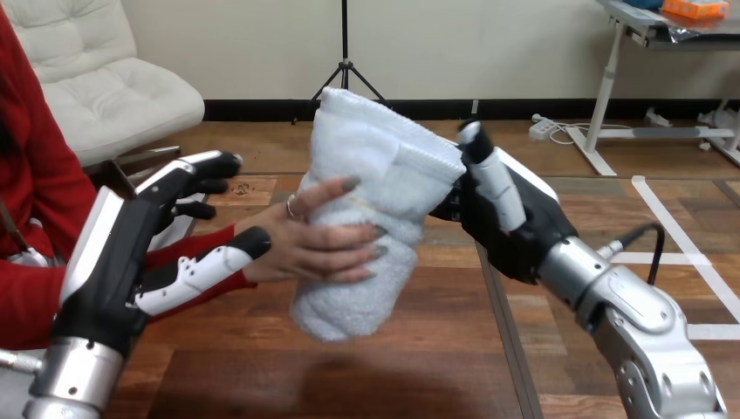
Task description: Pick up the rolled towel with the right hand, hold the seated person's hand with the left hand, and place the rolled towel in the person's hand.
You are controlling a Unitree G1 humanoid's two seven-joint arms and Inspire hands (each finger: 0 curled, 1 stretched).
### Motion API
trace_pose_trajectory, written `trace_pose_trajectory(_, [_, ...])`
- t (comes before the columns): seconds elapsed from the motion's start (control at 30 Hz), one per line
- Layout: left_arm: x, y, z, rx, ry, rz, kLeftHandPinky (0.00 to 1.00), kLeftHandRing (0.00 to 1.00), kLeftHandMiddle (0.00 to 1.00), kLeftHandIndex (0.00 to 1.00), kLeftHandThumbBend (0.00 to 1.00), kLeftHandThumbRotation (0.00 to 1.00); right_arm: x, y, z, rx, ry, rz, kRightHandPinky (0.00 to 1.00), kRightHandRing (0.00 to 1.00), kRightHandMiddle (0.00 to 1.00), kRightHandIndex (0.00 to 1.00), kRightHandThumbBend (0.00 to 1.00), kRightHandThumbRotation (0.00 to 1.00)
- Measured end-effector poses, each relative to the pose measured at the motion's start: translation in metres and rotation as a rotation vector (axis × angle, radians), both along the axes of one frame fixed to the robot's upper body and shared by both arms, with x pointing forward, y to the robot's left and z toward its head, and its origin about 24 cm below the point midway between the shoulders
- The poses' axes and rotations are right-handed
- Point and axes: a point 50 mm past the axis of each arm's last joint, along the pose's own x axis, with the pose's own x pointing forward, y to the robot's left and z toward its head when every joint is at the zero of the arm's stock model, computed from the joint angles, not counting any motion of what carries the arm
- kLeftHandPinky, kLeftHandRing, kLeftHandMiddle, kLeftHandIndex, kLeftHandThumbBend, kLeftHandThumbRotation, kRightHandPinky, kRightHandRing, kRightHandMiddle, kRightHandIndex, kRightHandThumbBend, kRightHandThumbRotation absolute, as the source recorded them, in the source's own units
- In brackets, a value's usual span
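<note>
My right hand (pixel 502 223), raised above the table (pixel 349 384), opens to let go of the rolled towel (pixel 375 209): thumb lifted clear of its side, fingers hidden behind it. The person's hand (pixel 318 240) closes on the towel's front. My left hand (pixel 131 253) brackets their wrist, fingers nearly straight, thumb lying along it.

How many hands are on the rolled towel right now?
2: the robot's right hand is letting go of the rolled towel at the view's right; the person's hand lies across its front. More could be hidden behind it.
</note>
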Motion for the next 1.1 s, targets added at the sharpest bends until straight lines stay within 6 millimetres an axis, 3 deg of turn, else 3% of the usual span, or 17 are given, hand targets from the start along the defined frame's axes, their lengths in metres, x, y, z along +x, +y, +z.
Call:
trace_pose_trajectory(0.27, [-0.011,0.0,-0.013,-0.059,0.025,0.052,0.99,1.0,0.99,0.99,1.0,1.0,-0.009,-0.009,-0.003,0.046,0.002,-0.052,0.99,0.99,1.0,1.0,1.0,1.0])
trace_pose_trajectory(0.67, [-0.028,-0.002,-0.027,-0.156,0.034,0.126,1.0,1.0,1.0,1.0,1.0,1.0,-0.024,-0.02,-0.01,0.084,0.01,-0.136,1.0,1.0,1.0,1.0,1.0,1.0])
trace_pose_trajectory(1.1, [-0.034,-0.01,-0.028,-0.232,-0.012,0.117,1.0,1.0,1.0,1.0,1.0,1.0,-0.042,-0.025,-0.019,0.148,0.032,-0.173,1.0,1.0,1.0,1.0,1.0,1.0])
